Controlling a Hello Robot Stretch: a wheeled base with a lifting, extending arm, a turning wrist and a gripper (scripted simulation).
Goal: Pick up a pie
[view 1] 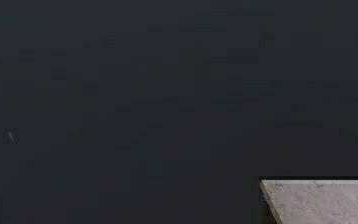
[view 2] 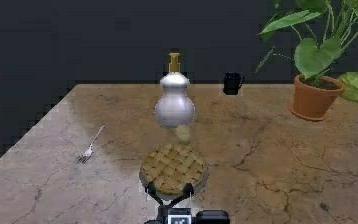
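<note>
One lattice-topped pie (view 2: 173, 168) is pictured low in the frame's centre on a marble table (view 2: 277, 160), the gripper (view 2: 164, 204) just below it; whether anything is held cannot be told. The white bottle (view 2: 174, 98) above could be toppled by an overreach.

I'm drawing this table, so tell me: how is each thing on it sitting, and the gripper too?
pie: whole, flat on the table
pump bottle: upright
fork: lying flat
mug: upright
potted plant: upright, leafy
gripper: near the pie, can't tell if it holds anything
</note>
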